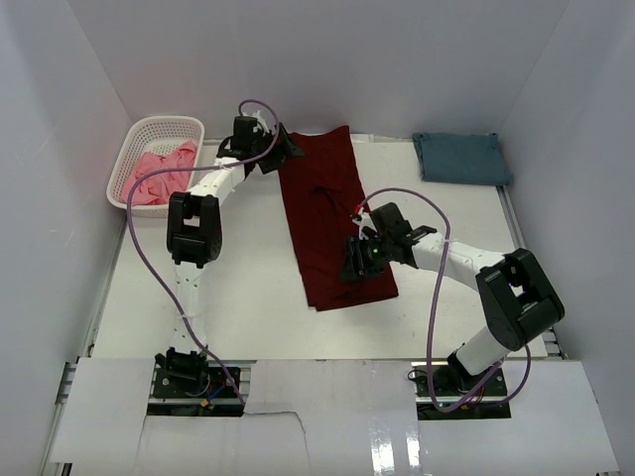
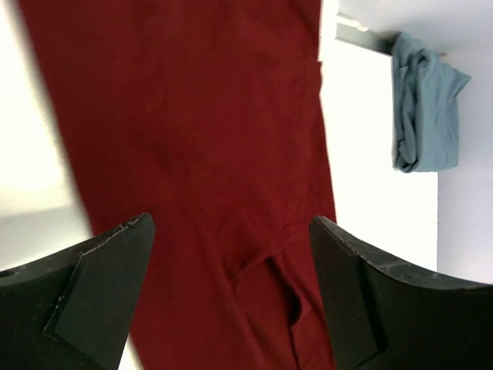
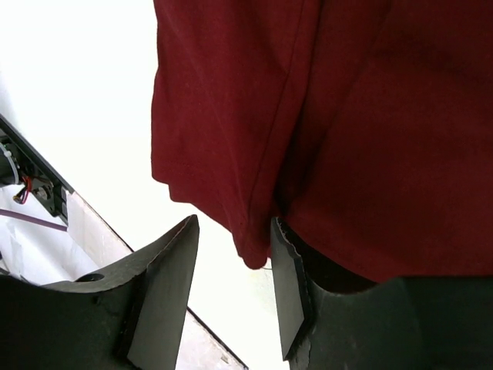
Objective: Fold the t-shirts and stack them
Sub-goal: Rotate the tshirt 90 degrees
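White worktop (image 1: 248,297), matte, evenly lit, shadows soft. Plain pale walls on three sides: back wall (image 1: 317,59), left wall (image 1: 50,198), right wall (image 1: 585,149). Metal rail (image 1: 510,213) along right edge. White cover sheets (image 1: 327,412) over near edge, seams and ragged cut showing. White lattice basket (image 1: 159,127) in far left corner.

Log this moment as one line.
left gripper open at maroon shirt far end; right gripper closing at its near corner; blue shirt folded far right; pink shirt in basket
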Robot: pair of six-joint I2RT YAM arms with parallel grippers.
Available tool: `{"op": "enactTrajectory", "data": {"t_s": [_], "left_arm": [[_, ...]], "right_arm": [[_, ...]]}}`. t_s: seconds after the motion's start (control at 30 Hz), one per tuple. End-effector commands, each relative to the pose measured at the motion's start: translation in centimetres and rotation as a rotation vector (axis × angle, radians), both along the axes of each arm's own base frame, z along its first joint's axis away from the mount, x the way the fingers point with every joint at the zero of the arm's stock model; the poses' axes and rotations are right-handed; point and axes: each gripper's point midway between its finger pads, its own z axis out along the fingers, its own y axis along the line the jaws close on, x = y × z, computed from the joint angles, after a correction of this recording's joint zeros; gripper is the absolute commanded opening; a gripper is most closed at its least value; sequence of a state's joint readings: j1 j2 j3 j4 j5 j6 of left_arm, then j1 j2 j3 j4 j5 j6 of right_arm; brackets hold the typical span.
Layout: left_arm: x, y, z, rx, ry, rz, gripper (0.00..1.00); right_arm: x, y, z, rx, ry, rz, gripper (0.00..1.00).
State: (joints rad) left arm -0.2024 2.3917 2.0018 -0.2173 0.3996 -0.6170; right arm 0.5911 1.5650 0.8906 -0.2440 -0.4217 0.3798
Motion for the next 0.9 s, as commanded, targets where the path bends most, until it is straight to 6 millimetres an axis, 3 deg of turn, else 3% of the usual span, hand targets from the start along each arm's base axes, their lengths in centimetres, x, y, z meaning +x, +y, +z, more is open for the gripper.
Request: {"op": "enactTrajectory", "data": {"t_s": [0.0,0.2,0.43,0.47,0.6,0.7,0.87], "left_arm": [[0.5,-2.9,2.8,0.002,-0.086,-0.061,0.93],[0.4,-6.5,1.8,-0.044,-0.108,-0.132,0.93],[-0.2,-8.6,0.8,-0.097,-0.088,-0.179,0.93],[-0.2,-8.7,0.1,-0.097,-0.076,-0.181,0.93],[-0.6,-9.7,-1.9,-0.098,-0.064,-0.2,0.93],[-1.0,-10.1,-4.3,-0.101,-0.036,-0.207,0.93],[-1.4,-10.7,-6.3,-0.108,-0.019,-0.206,0.93]], "right_arm": [[-0.4,0.6,-0.8,0.022,0.017,0.011,0.48],[-1.2,0.9,-2.0,0.019,0.047,0.024,0.48],[-2.0,2.0,-2.1,0.062,0.074,0.041,0.32],[-2.1,2.1,-2.0,0.066,0.074,0.045,0.31],[-2.5,2.7,-1.4,0.111,0.088,0.046,0.08],[-3.2,3.1,-1.0,0.144,0.107,0.052,0.08],[-4.3,3.1,-0.7,0.161,0.125,0.048,0.08]]}}
